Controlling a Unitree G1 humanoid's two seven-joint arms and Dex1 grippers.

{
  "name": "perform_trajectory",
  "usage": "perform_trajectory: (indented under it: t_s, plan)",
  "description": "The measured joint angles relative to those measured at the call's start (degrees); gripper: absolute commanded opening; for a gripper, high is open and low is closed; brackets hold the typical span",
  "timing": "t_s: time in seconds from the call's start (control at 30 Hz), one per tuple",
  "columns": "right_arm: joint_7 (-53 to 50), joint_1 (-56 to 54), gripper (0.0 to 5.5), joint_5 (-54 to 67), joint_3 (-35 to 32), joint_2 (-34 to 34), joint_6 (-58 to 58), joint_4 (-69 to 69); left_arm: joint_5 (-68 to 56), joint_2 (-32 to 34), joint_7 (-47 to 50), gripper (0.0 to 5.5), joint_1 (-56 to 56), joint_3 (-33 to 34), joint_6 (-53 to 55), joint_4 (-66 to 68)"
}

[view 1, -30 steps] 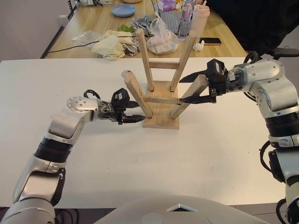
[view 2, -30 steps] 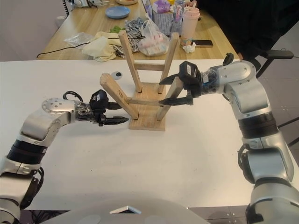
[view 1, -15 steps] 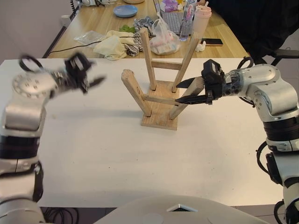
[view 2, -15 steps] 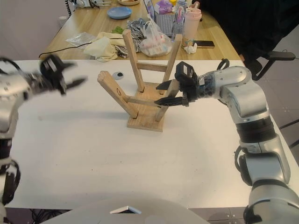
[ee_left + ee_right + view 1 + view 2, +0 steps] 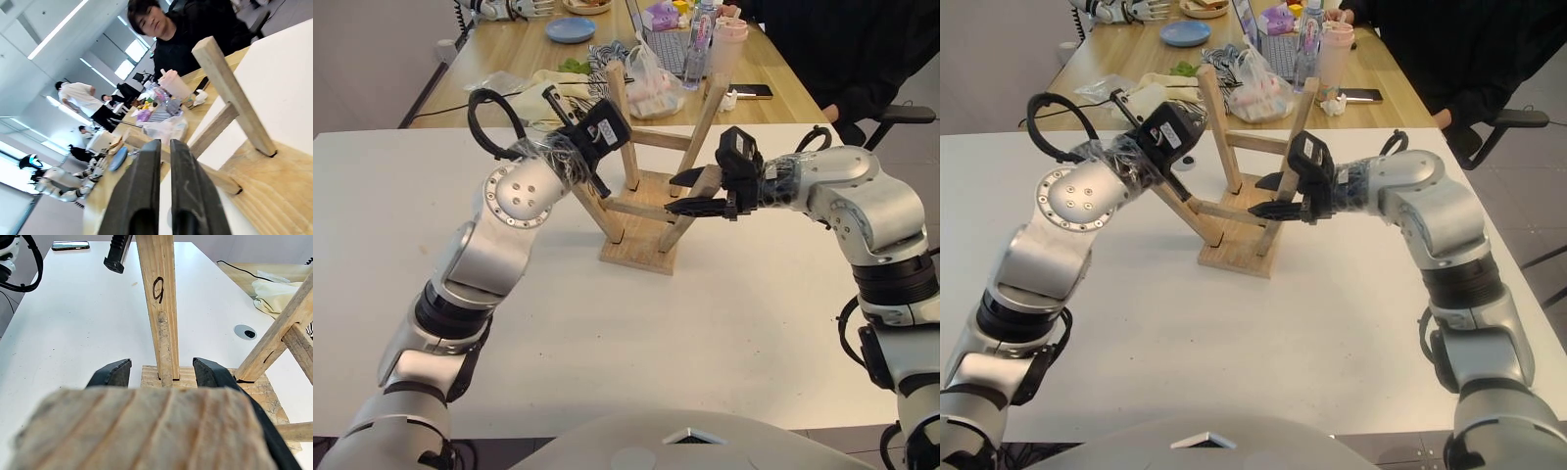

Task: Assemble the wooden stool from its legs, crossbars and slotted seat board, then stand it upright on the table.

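Note:
The wooden stool stands upside down on the white table, its seat board (image 5: 641,253) flat and its legs pointing up, joined by crossbars (image 5: 658,138). My right gripper (image 5: 678,194) is closed around the near right leg (image 5: 705,184), one finger on each side; in the right wrist view that leg (image 5: 142,431) lies between the fingers (image 5: 111,374). My left gripper (image 5: 597,157) is up beside the top of the near left leg (image 5: 599,211). Its fingers (image 5: 142,186) are shut together with nothing between them.
A cable hole (image 5: 1187,160) lies in the white table (image 5: 607,343) behind the stool. A second wooden table (image 5: 509,49) beyond carries cloths, a plastic bag (image 5: 651,83), bottles, a blue plate (image 5: 572,30) and a phone (image 5: 751,90). A person sits at the far right.
My left arm left its low spot at the left side of the stool, swung out to the left, and now sits raised by the near left leg's top. The right gripper stays on its leg.

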Motion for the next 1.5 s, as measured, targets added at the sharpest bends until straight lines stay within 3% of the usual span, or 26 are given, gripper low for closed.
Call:
perform_trajectory:
  t_s: [0.23, 0.43, 0.93, 1.17, 1.33, 1.5]
  plan:
    - [-0.1, 0.3, 2.1, -0.3, 0.1, -0.2, 0.0, 0.3, 13.4, -0.9, 2.4, 0.0, 0.4, -6.7, -4.6, 2.8]
    - [-0.1, 0.2, 2.1, -0.5, 0.7, -0.3, -0.3, 1.1, 17.9, -2.2, 2.4, 0.0, 0.4, -7.6, -7.7, 5.5]
    - [0.4, -0.2, 2.1, -0.4, 0.8, -0.5, -1.3, 1.8, 13.4, -9.8, -3.9, 0.0, -0.3, 1.7, -1.2, 2.5]
    - [0.6, -0.8, 2.1, -0.3, 1.0, -0.2, -1.5, 1.8, 11.6, -12.8, -4.6, 0.0, -1.0, 0.6, -2.7, 4.4]
    - [0.8, -0.9, 2.1, -0.3, 1.2, -0.3, -2.1, 2.4, 12.0, -12.5, -5.4, 0.0, 6.5, -4.8, 0.5, 7.4]
    - [0.7, -0.8, 2.1, -0.4, 1.6, -0.3, -2.3, 2.4, 11.6, -13.5, -5.0, 0.0, 8.7, -4.8, 2.0, 7.5]
